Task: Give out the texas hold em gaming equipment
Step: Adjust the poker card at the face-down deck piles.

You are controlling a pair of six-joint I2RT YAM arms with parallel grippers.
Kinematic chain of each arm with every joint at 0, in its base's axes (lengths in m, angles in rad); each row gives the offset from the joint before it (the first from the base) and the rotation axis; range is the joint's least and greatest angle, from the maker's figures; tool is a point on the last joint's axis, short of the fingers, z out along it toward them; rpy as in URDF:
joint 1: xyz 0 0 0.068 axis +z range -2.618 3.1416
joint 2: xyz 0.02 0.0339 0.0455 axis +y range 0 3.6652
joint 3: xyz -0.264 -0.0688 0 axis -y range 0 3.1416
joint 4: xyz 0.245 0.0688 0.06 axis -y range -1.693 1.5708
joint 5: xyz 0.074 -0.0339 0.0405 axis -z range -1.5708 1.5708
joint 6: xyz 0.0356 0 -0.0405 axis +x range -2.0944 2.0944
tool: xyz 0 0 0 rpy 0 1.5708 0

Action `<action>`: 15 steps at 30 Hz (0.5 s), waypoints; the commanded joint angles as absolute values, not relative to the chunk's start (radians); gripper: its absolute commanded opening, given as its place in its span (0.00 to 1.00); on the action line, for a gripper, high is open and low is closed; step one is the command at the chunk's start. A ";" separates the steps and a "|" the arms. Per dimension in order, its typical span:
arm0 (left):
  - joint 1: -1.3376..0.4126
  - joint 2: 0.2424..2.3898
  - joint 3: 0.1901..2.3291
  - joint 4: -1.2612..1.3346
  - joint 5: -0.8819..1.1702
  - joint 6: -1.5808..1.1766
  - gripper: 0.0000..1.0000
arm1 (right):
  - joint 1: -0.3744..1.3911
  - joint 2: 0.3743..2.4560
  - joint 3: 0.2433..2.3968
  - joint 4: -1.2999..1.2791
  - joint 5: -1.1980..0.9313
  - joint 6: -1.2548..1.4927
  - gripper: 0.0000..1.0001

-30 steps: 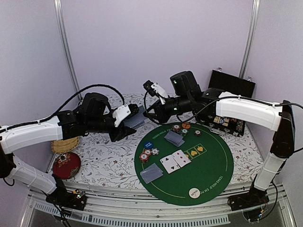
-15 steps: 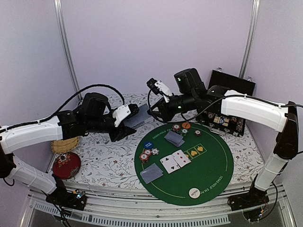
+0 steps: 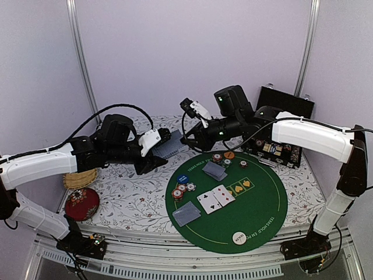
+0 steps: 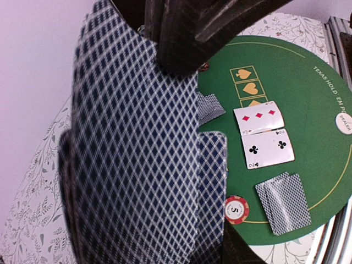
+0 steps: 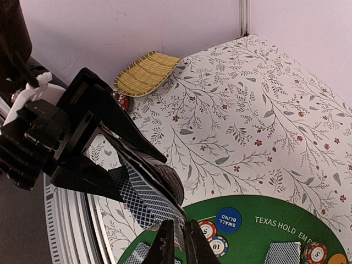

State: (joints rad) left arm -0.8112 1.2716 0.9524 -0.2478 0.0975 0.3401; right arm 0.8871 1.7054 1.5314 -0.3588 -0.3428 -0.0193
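My left gripper [image 3: 163, 143] is shut on a deck of playing cards [image 4: 137, 165] with blue-checked backs, held above the flowered cloth left of the green mat [image 3: 259, 204]. The right gripper [image 5: 179, 234] stands at the deck's right end, its jaws a narrow gap apart with a card edge between them. On the mat lie two face-up cards [image 3: 215, 198], face-down pairs [image 3: 186, 213] [image 3: 214, 170], poker chips [image 3: 182, 189] [image 3: 224, 158], a blue small-blind button [image 5: 228, 219], an orange button [image 3: 229, 154] and a white dealer button [image 3: 238, 237].
An open black case [image 3: 281, 150] with chips stands at the back right. A woven straw basket [image 3: 80, 178] and a red round cushion [image 3: 81, 204] lie at the left. Metal rails run along the near table edge.
The right arm has shifted slightly to the right at the deck, and its jaws have parted a little. The left arm with the deck has stayed still.
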 commanded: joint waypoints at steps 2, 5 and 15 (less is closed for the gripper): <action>-0.811 1.265 0.950 -0.224 0.111 0.339 0.45 | 0.881 1.706 1.514 -0.353 -0.335 -0.017 0.06; -0.811 1.267 0.950 -0.224 0.109 0.339 0.45 | 0.877 1.704 1.516 -0.355 -0.332 -0.018 0.02; -0.811 1.271 0.950 -0.224 0.108 0.341 0.45 | 0.866 1.660 1.500 -0.373 -0.336 -0.023 0.02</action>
State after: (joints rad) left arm -0.8112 1.2720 0.9524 -0.2478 0.0975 0.3401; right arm 0.8734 1.7050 1.5227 -0.3595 -0.3344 -0.0193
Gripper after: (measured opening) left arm 0.456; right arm 0.019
